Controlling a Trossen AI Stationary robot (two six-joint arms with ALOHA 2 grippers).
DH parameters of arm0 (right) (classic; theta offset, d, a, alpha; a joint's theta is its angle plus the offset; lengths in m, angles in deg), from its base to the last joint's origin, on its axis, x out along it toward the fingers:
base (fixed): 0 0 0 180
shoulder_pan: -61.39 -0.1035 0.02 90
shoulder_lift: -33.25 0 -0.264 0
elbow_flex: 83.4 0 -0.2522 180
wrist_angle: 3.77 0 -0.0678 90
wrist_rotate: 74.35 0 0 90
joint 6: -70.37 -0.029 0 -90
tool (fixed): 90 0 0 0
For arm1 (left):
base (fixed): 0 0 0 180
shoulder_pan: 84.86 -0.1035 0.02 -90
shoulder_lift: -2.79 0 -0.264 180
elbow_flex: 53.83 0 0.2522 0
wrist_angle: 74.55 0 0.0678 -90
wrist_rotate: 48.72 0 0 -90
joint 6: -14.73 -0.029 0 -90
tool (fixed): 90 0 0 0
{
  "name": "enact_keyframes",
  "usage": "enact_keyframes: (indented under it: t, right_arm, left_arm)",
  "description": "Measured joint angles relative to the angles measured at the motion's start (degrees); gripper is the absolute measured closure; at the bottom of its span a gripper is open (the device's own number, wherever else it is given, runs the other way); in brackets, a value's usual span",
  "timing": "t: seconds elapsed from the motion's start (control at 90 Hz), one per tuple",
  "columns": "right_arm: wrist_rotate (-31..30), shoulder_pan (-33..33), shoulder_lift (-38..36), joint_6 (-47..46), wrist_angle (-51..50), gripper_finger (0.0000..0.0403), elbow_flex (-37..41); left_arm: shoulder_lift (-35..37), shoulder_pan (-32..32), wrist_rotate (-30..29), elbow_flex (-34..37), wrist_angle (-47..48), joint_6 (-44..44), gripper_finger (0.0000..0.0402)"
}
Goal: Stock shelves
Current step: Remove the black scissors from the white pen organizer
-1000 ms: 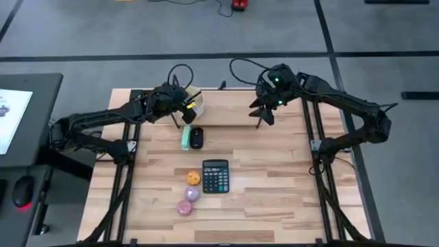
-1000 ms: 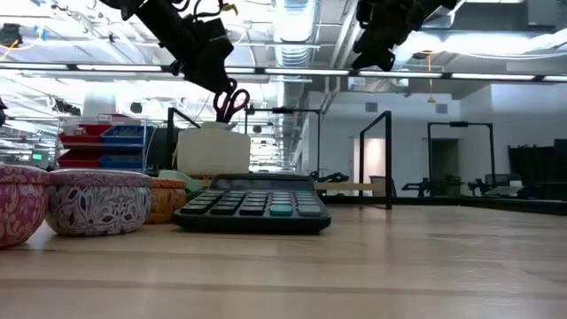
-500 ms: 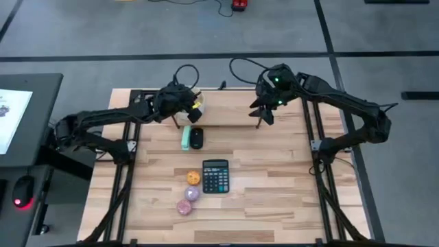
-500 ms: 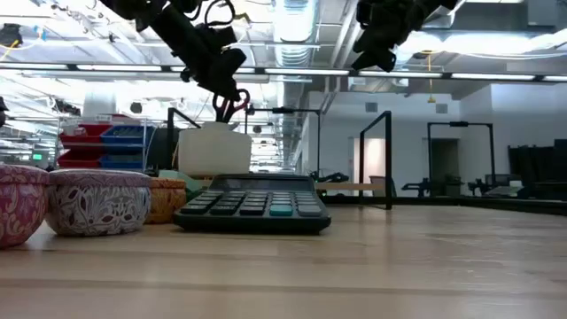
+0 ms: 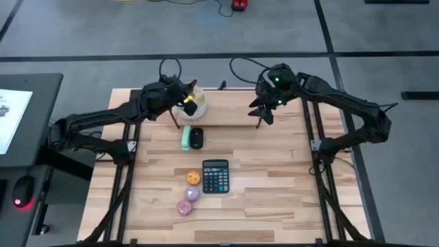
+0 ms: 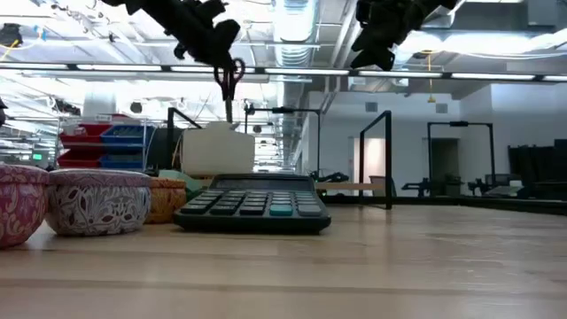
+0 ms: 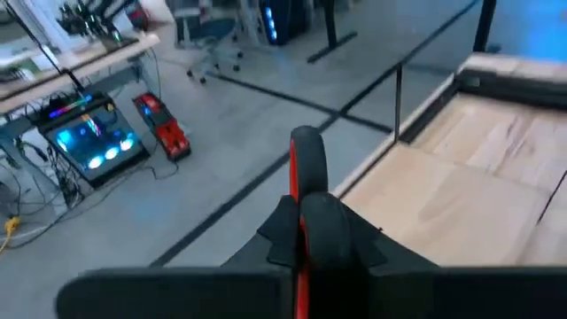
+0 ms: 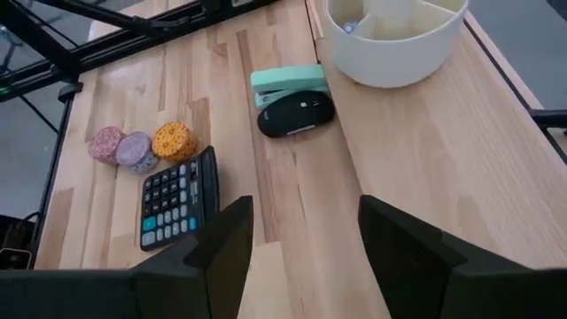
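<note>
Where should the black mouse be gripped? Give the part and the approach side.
From straight above, probably across its two ends: the black mouse is low and domed, and the green stapler lies tight along one long side, leaving no finger room there. The left gripper holds scissors, so use the open right gripper.

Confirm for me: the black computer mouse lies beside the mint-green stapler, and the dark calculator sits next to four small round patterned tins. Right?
Not quite: the right wrist view shows three small round patterned tins, not four, beside the dark calculator. The black computer mouse does lie beside the mint-green stapler.
</note>
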Motion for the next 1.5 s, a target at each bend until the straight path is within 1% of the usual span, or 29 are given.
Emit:
enact_keyframes:
  t: [0.156, 0.3, 0.478, 0.578, 0.633, 0.711, 0.789, 0.856, 0.911, 0.978, 1.056, 1.167, 1.356, 1.5]
  right_arm:
    - [0.00, 0.00, 0.00, 0.07, 0.00, 0.0209, 0.00]
    - [0.00, 0.00, 0.00, 0.20, 0.04, 0.0209, 0.00]
    - [0.00, 0.00, 0.00, 0.20, 0.01, 0.0209, 0.00]
    - [0.00, 0.00, 0.00, 0.27, 0.00, 0.0209, 0.00]
    - [0.00, -0.05, 0.00, 0.42, -0.02, 0.0209, 0.00]
    - [-0.02, -0.31, 0.00, 0.56, -0.02, 0.0209, 0.00]
    - [-0.02, -0.34, 0.00, 1.54, 0.00, 0.0209, 0.00]
    - [-0.02, -0.35, 0.02, 2.41, 0.12, 0.0209, 0.00]
    - [-0.02, -0.35, 0.20, 2.56, 0.74, 0.0209, 0.00]
    - [-0.02, -0.35, 0.24, 2.58, 1.71, 0.0209, 0.00]
    - [-0.02, -0.28, 0.24, 2.58, 2.42, 0.0209, 0.00]
    - [-0.02, -0.26, 0.26, 2.59, 2.83, 0.0209, 0.00]
    - [-0.02, -0.28, 0.26, 2.58, 2.81, 0.0209, 0.00]
    - [0.00, -0.28, 0.26, 2.26, 2.66, 0.0209, 0.00]
  left_arm:
    - [0.20, 0.00, 0.00, -5.61, 0.42, -6.44, 0.0393]
    - [0.20, 0.00, 0.00, -11.13, 4.80, -9.51, 0.0393]
    - [0.12, 1.93, 0.02, -19.78, 12.80, -8.35, 0.0393]
    - [0.07, 4.22, 1.11, -26.06, 20.95, -5.19, 0.0393]
    - [-0.01, 5.61, 3.11, -30.07, 26.76, -2.59, 0.0393]
    - [-0.46, 7.31, 7.35, -35.63, 35.22, 1.89, 0.0393]
    - [-0.74, 8.49, 13.39, -40.03, 43.51, 7.66, 0.0393]
    - [-0.74, 8.73, 19.08, -41.32, 49.80, 12.91, 0.0393]
    - [-0.78, 9.03, 23.51, -41.16, 52.40, 17.11, 0.0390]
    - [-0.59, 9.72, 27.07, -39.95, 56.92, 21.86, 0.0389]
    - [-0.66, 10.97, 29.95, -38.26, 63.12, 26.53, 0.0392]
    - [-0.78, 12.80, 32.83, -32.59, 66.16, 31.63, 0.0394]
    - [1.49, 15.16, 39.03, -17.38, 62.58, 39.32, 0.0394]
    - [4.60, 16.47, 41.29, -4.55, 54.93, 44.96, 0.0394]
